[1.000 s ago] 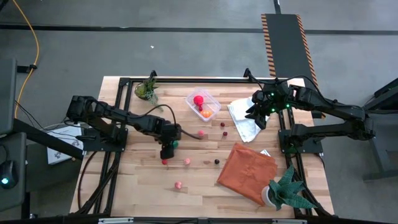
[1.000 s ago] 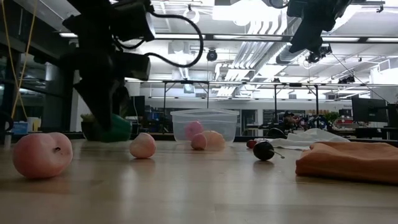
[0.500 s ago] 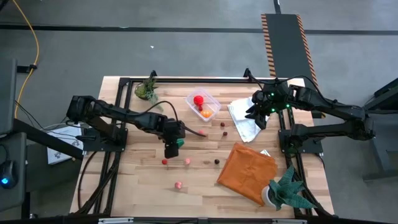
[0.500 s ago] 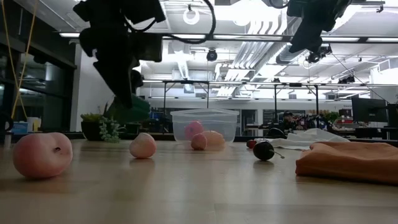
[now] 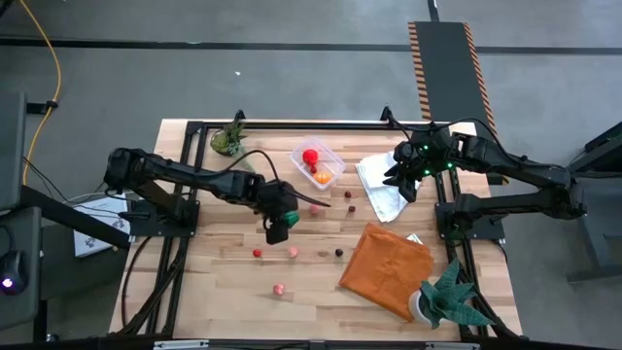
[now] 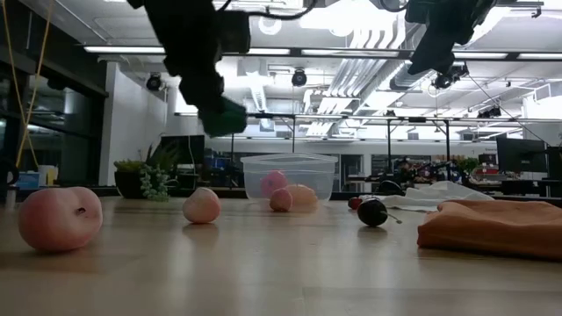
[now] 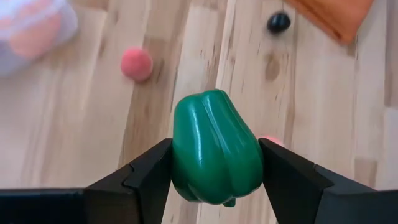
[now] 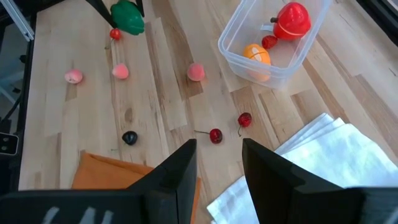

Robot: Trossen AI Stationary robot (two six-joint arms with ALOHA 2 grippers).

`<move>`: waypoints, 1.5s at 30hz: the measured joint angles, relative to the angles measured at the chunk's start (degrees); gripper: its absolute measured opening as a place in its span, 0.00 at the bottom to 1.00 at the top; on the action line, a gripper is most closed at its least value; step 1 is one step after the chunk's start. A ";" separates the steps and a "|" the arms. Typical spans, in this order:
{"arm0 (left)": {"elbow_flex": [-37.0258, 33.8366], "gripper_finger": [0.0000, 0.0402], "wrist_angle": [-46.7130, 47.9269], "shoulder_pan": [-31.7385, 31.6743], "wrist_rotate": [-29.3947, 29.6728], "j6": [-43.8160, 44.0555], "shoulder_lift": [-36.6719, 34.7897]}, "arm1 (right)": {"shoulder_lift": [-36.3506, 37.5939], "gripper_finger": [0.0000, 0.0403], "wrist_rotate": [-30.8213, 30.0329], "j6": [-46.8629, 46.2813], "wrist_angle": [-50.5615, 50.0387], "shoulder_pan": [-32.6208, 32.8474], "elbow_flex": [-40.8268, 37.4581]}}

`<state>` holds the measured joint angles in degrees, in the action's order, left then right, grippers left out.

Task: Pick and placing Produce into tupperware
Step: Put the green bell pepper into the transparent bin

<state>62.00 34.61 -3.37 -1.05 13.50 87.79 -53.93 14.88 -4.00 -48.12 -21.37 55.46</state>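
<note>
Left wrist view: green pepper (image 7: 216,148) between fingers (image 7: 147,177).

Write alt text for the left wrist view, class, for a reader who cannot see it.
The left gripper holds a glossy green toy pepper between its two dark fingers, above a pale wooden table. Below lie a pink fruit and a small dark fruit, with the clear container blurred at one corner.

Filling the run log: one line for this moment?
left gripper: holds green pepper, raised above table | right gripper: idle over white cloth | tupperware: partly filled
</note>
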 joint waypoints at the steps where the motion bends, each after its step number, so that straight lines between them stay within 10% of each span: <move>1: 0.55 0.53 0.02 0.01 0.65 0.02 0.00 | 0.00 0.30 0.00 0.03 -0.02 0.01 0.00; 19: 10.04 0.53 0.72 -1.47 9.58 -3.45 -0.02 | 0.00 0.30 0.03 0.62 -0.02 0.01 -0.02; 45: 11.58 0.53 0.35 -21.99 6.65 -16.72 -0.04 | 0.02 0.30 0.03 -0.63 2.20 0.02 -0.02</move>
<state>73.58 34.96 -25.36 5.60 -3.22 87.74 -53.91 14.92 -4.63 -45.92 -21.35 55.44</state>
